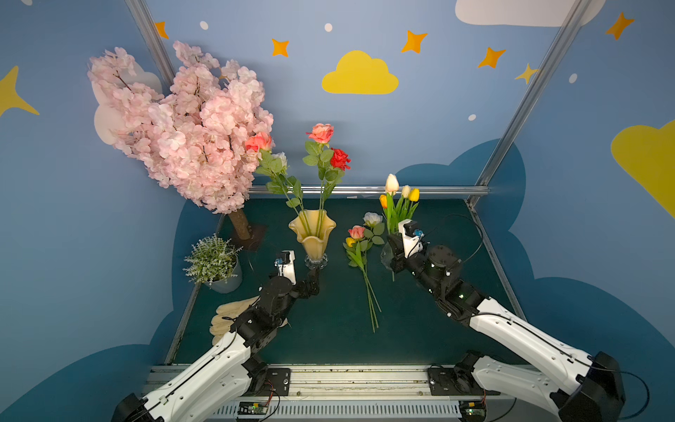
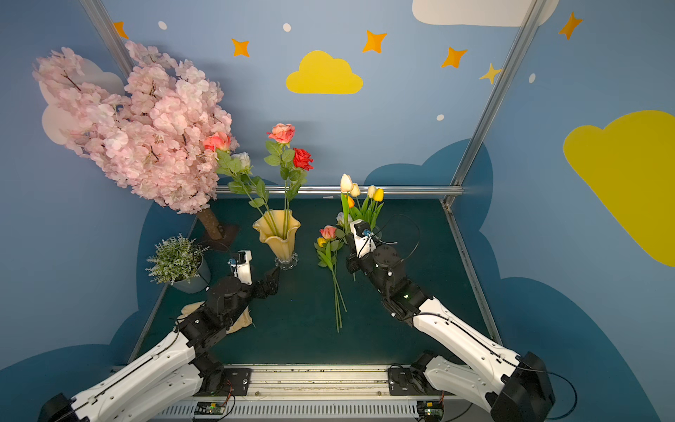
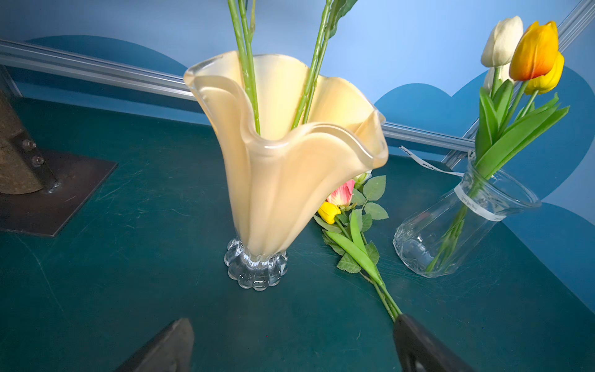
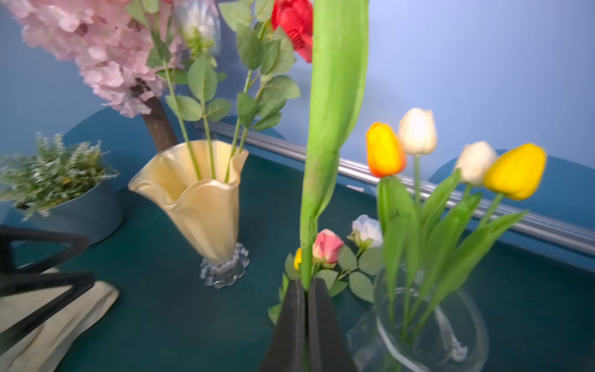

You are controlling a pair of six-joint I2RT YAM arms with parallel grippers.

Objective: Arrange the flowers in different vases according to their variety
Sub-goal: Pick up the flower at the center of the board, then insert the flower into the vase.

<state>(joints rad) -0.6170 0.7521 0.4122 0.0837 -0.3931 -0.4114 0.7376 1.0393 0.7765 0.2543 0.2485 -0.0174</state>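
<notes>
R gripper (image 4: 307, 284) jaws clamped on tulip stem (image 4: 335, 96), upright by glass jar (image 3: 463, 225), clear of amber vase (image 1: 312, 234), prob. for insertion. L gripper (image 3: 293, 320) jaws apart, empty, at vase foot.

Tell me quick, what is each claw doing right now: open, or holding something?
Left gripper: open, holding nothing.
Right gripper: closed on the stem of a tulip.

On the green counter (image 1: 328, 343), loose flowers (image 1: 359, 252) are laid near centre (stems flat); an amber vase (image 1: 312, 234) is stood at eleven o'clock.
</notes>
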